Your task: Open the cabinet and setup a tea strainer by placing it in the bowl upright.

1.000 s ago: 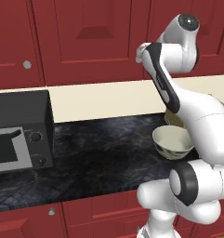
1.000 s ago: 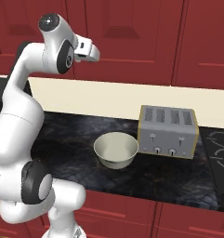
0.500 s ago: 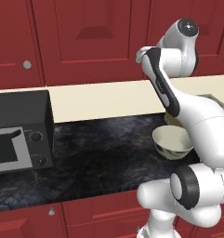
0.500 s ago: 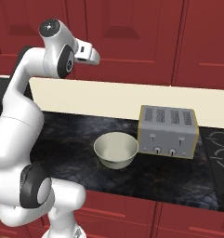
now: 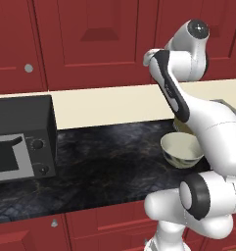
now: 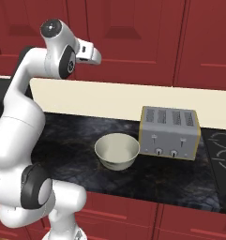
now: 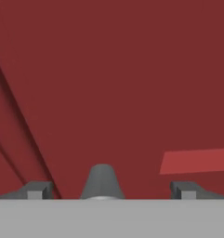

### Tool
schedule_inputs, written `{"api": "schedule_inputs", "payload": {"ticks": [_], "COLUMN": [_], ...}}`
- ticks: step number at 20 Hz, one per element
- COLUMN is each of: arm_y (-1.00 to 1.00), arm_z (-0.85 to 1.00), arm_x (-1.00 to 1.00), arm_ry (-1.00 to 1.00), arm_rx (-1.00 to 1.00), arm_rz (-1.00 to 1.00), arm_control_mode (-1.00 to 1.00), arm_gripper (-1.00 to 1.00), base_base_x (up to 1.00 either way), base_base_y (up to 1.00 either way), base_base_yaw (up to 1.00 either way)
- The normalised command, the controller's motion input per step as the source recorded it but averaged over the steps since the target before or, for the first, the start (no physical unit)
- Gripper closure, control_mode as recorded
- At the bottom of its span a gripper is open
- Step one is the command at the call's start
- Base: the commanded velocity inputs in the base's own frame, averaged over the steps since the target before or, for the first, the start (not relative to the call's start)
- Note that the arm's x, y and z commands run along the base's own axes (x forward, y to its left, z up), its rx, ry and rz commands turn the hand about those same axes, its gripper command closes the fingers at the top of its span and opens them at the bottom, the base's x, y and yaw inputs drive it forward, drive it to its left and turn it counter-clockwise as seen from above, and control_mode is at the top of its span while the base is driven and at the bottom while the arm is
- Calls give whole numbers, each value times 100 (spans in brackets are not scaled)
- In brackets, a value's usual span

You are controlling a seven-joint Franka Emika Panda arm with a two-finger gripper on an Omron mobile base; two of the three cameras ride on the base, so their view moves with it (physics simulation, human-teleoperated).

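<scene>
1. Pincer (image 7: 108, 190): in my hand view both dark finger tips stand spread wide apart. A small grey knob-like stub sits midway between the tips, against the red panel.
2. Directly ahead of the tips I see only the dark red door face of the cabinet (image 5: 97, 44), with a raised-panel edge running diagonally at left. Doors look closed in both base views.
3. From the right base view, the hand is raised level with the cabinet's lower panels, above the cream backsplash.
4. Bowl (image 6: 117, 151): upright on the dark bench (image 6: 72, 140), just left of the toaster (image 6: 169, 133), not touching it. It looks empty.
5. Microwave (image 5: 21, 137) stands at the far left of the bench, well apart from the bowl.
6. Tea strainer: I cannot locate it.
</scene>
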Motion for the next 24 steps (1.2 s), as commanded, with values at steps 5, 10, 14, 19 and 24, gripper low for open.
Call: {"api": "schedule_inputs", "payload": {"ticks": [5,10,14,19,24], "arm_y": [-2,0,1,1,0], "arm_z": [3,0,0,0,0], "arm_x": [10,0,0,0,0], "arm_ry": [0,-1,0,0,-4], "arm_rx": [0,-1,0,0,0], "arm_rz": [0,0,0,0,0], "arm_control_mode": [-100,-100,-100,-100,-100], "arm_gripper": [-100,-100,100,100,100], "base_base_x": [0,0,0,0,0], "base_base_y": [0,0,0,0,0], "base_base_yaw": [0,0,0,0,0]}}
